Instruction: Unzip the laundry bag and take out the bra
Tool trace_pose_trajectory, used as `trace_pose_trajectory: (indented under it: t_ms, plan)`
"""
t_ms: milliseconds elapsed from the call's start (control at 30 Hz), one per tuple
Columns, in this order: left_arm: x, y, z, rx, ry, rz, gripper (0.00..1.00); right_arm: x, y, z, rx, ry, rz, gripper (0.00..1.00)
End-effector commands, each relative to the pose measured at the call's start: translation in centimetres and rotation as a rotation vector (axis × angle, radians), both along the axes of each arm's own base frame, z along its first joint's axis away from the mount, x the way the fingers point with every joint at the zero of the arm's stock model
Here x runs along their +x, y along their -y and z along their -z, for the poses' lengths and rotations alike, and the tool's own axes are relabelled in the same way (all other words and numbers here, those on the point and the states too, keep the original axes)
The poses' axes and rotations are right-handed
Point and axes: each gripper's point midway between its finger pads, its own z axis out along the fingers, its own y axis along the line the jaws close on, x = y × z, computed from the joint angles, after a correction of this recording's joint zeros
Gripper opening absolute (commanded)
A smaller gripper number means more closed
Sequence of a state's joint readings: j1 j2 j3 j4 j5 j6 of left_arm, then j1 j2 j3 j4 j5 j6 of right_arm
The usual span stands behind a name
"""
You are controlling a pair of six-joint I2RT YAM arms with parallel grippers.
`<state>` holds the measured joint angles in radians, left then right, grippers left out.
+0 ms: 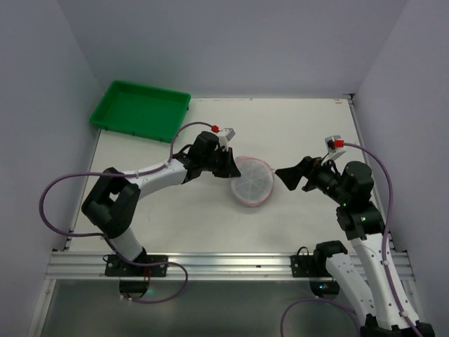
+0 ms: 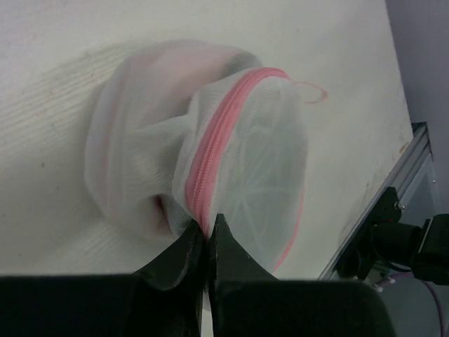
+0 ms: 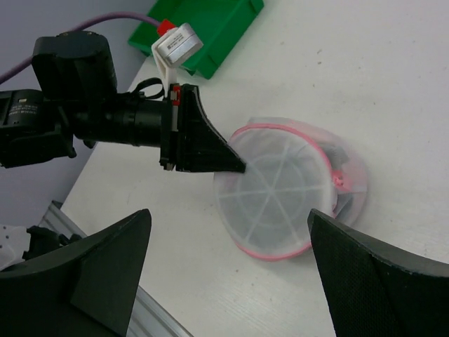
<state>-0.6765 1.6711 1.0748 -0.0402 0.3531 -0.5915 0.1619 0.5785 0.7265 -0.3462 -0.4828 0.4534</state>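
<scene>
The laundry bag (image 1: 251, 181) is a round white mesh pouch with a pink zipper rim, lying mid-table. It also shows in the left wrist view (image 2: 210, 154) and the right wrist view (image 3: 280, 189). My left gripper (image 1: 231, 168) is shut on the bag's pink zipper edge (image 2: 205, 210) at its left side; it shows in the right wrist view too (image 3: 235, 167). My right gripper (image 1: 287, 175) is open and empty, just right of the bag, its fingers (image 3: 105, 253) spread wide. A pink tab (image 3: 342, 181) shows at the bag's far side. The bra is hidden inside the mesh.
A green rectangular tray (image 1: 140, 109) stands at the back left of the table. The aluminium rail (image 1: 210, 263) runs along the near edge. White walls close in the left, back and right sides.
</scene>
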Motion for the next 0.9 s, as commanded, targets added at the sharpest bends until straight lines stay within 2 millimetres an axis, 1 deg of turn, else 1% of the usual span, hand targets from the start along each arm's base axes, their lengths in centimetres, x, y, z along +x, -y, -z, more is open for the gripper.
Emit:
trace_pose_trajectory:
  t_ms: [0, 67, 100, 167, 200, 233, 300, 333, 433, 467, 500, 533, 567, 600, 667, 700, 767, 800, 833, 867]
  plan:
    - [-0.1, -1.0, 2.6, 0.010, -0.012, 0.008, 0.05, 1.5, 0.1, 2.2, -0.005, -0.095, 0.035, 0.94]
    - [-0.1, -1.6, 3.6, 0.040, -0.007, 0.015, 0.08, 2.1, 0.2, 3.1, -0.010, -0.114, 0.057, 0.91]
    - [0.2, -2.4, 4.1, 0.067, -0.007, 0.008, 0.10, 2.5, 0.2, 4.1, -0.020, -0.142, 0.068, 0.89]
    - [0.5, -3.1, 4.5, 0.096, -0.002, -0.005, 0.12, 3.5, 0.6, 5.1, -0.038, -0.168, 0.110, 0.84]
    - [0.7, -4.1, 5.0, 0.132, -0.009, -0.020, 0.13, 3.8, 0.6, 5.4, -0.040, -0.185, 0.124, 0.82]
    - [0.9, -4.6, 5.2, 0.143, -0.009, -0.029, 0.13, 4.4, 0.6, 6.3, -0.052, -0.218, 0.132, 0.79]
    - [1.4, -5.6, 5.5, 0.163, -0.006, -0.049, 0.14, 5.1, 0.5, 6.8, -0.062, -0.237, 0.141, 0.76]
    - [1.5, -5.9, 5.6, 0.167, -0.008, -0.053, 0.14, 5.6, 0.4, 7.8, -0.071, -0.270, 0.146, 0.71]
    - [1.7, -6.6, 6.4, 0.195, -0.012, -0.058, 0.15, 6.4, 0.2, 8.7, -0.086, -0.293, 0.145, 0.61]
    - [1.8, -6.7, 6.5, 0.203, -0.011, -0.056, 0.15, 6.8, 0.1, 9.7, -0.101, -0.327, 0.149, 0.57]
    - [1.7, -6.8, 6.7, 0.213, -0.009, -0.049, 0.15, 7.1, 0.0, 9.7, -0.103, -0.335, 0.149, 0.53]
    - [1.7, -6.9, 6.7, 0.216, -0.006, -0.045, 0.15, 7.3, -0.1, 10.1, -0.104, -0.351, 0.149, 0.47]
    - [1.6, -7.0, 6.8, 0.221, -0.004, -0.043, 0.15, 7.7, -0.4, 10.6, -0.105, -0.362, 0.141, 0.44]
    - [1.8, -7.0, 6.7, 0.225, 0.010, -0.036, 0.15, 7.9, -0.9, 10.5, -0.109, -0.357, 0.124, 0.41]
    - [1.8, -7.1, 6.6, 0.233, 0.027, -0.024, 0.15, 8.4, -1.1, 10.7, -0.125, -0.352, 0.128, 0.40]
    - [2.0, -7.2, 6.4, 0.245, 0.047, -0.009, 0.16, 8.6, -1.4, 11.2, -0.133, -0.364, 0.126, 0.39]
    - [2.5, -7.3, 5.8, 0.260, 0.085, 0.003, 0.16, 9.0, -1.7, 11.3, -0.122, -0.360, 0.115, 0.38]
    - [3.0, -7.7, 5.6, 0.294, 0.120, 0.010, 0.16, 9.1, -2.0, 11.3, -0.112, -0.370, 0.114, 0.38]
    - [3.9, -7.5, 4.8, 0.303, 0.159, 0.014, 0.17, 9.1, -2.2, 11.1, -0.105, -0.364, 0.107, 0.38]
    - [4.5, -7.6, 4.4, 0.321, 0.190, 0.017, 0.17, 9.3, -2.4, 10.8, -0.100, -0.350, 0.108, 0.38]
